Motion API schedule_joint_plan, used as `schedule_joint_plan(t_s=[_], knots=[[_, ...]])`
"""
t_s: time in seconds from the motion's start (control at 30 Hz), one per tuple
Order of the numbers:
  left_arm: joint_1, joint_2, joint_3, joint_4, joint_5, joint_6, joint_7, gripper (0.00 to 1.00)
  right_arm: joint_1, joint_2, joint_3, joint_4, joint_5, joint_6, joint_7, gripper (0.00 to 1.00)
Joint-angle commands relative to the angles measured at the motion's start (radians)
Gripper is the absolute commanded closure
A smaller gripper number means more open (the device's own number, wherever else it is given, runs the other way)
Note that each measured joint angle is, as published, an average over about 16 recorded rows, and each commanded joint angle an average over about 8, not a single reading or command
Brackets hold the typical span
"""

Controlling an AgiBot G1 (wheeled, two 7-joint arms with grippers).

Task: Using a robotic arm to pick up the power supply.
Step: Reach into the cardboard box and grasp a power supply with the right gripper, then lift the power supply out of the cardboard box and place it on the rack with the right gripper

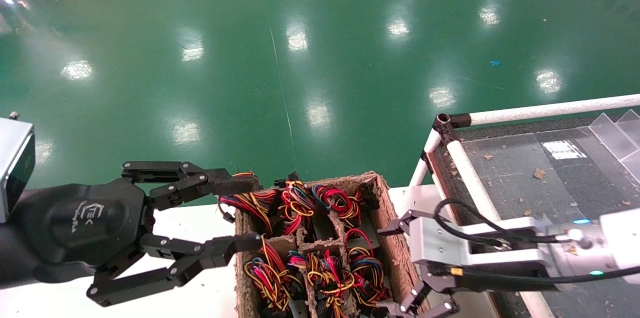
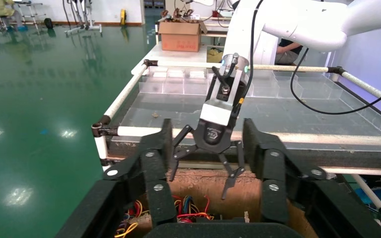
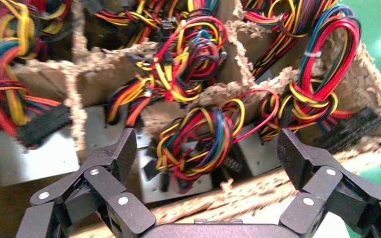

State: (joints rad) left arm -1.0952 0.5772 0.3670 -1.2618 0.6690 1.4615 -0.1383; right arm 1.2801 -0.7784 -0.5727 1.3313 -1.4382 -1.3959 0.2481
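Cardboard walls of the divided crate (image 1: pixel 397 253) are my landmark: my right gripper (image 1: pixel 407 303) hangs at its right-hand edge, fingers spread wide and empty, the silver wrist box (image 1: pixel 440 248) with its black cable just outside that wall. From my right wrist camera the two black fingers (image 3: pixel 121 158) stand well apart with nothing between them, poised over the nearest cell of the crate (image 3: pixel 238 191). In that cell sits the power supply (image 3: pixel 176 183), a grey metal box whose top is mostly buried under its own looped bundle of red, yellow, blue and black wires (image 3: pixel 198 139); my fingers are above it and not touching it. Other supplies with similar wire bundles (image 1: pixel 330 203) fill the cells around it, each behind a ragged cardboard partition. My left gripper (image 1: pixel 247 213) is at the crate's opposite, left-hand side, its fingers also spread and holding nothing, one tip near the far left corner and the other touching or nearly touching the left wall. Seen from my left wrist, the right gripper (image 2: pixel 228 181) hovers over the far wall of the crate (image 2: pixel 203 186), jaws released. Beyond the crate on its right side stands a rack of white tubes (image 1: pixel 545 108) carrying a clear tray.
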Motion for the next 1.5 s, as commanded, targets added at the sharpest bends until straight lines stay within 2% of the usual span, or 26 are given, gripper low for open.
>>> schedule_joint_plan(t_s=[0.03, 0.7, 1.2, 1.5], knots=[[0.0, 0.0, 0.0, 0.0, 0.0, 0.0, 0.0, 0.0, 0.003, -0.015, -0.008, 0.003, -0.026, 0.015, -0.009, 1.0], [0.0, 0.0, 0.0, 0.0, 0.0, 0.0, 0.0, 0.0, 0.004, -0.085, -0.056, 0.008, -0.153, 0.079, -0.013, 1.0], [0.0, 0.0, 0.0, 0.0, 0.0, 0.0, 0.0, 0.0, -0.009, -0.088, -0.057, 0.018, -0.172, 0.105, -0.039, 1.0], [0.0, 0.0, 0.0, 0.0, 0.0, 0.0, 0.0, 0.0, -0.013, -0.073, -0.034, 0.023, -0.144, 0.124, -0.064, 1.0]])
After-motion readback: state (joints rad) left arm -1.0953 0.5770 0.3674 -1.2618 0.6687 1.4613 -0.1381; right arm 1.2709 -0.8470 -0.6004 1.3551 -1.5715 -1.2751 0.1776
